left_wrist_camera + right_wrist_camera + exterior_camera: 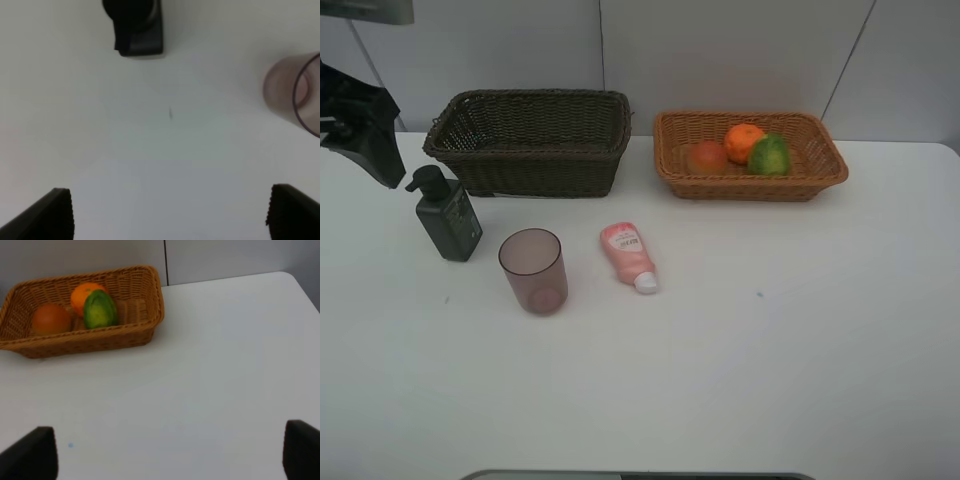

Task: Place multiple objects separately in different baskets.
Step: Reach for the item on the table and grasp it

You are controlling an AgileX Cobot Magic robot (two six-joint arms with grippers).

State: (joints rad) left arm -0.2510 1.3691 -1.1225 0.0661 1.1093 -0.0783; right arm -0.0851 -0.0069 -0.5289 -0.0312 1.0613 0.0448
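L claw [170, 207] & R claw [170, 442] both wide open. Orange [744, 142], peach [706, 157], green fruit [770, 155] in tan basket [820, 172] (bunched together); bottle [448, 222], cup [532, 268], tube [628, 254] on table [770, 350] nr dark basket [535, 172].

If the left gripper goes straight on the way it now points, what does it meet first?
Probably bare table first. The dark pump bottle stands well off that line; the mauve cup is well aside. Depth is hard to judge.
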